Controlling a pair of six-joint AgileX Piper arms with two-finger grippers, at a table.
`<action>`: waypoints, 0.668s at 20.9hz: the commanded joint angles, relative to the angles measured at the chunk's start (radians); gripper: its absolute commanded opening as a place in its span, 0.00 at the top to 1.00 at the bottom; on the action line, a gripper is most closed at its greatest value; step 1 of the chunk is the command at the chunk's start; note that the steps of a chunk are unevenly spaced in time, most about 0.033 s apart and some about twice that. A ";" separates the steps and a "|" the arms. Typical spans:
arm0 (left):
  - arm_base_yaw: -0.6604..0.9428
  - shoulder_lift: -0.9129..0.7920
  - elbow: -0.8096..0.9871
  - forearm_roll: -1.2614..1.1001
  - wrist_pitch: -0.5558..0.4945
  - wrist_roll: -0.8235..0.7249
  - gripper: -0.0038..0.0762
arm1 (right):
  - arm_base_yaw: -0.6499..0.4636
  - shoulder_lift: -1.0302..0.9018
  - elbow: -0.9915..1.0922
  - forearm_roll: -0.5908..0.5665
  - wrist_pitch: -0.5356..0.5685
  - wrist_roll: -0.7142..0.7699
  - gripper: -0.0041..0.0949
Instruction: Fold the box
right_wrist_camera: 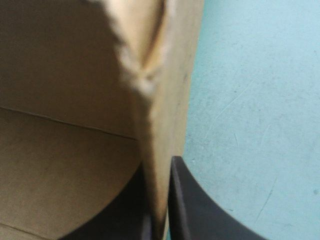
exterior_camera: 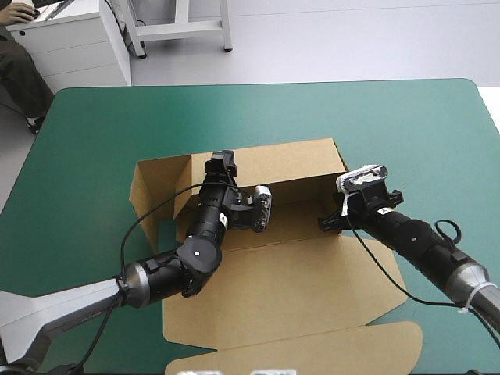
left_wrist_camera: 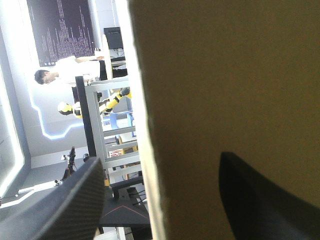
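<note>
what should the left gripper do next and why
Probably shut the left gripper on the raised wall of the box: its fingers stand open either side of that board, while the right gripper is shut on the right wall.

Raised box walls block centre; teal-green cover beyond far wall open.

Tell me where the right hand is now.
In the high view, the right hand is shut on the right wall of the box, opposite the left hand.
</note>
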 commanded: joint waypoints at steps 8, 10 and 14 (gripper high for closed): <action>-0.164 -0.030 -0.031 0.147 0.314 -0.010 0.36 | 0.004 0.096 -0.230 0.011 -0.150 -0.004 0.97; -0.178 -0.030 -0.031 0.147 0.330 -0.010 0.36 | 0.004 0.126 -0.284 0.011 -0.164 -0.004 0.97; -0.183 -0.030 -0.031 0.147 0.342 -0.010 0.36 | 0.004 0.184 -0.335 0.013 -0.174 -0.004 0.97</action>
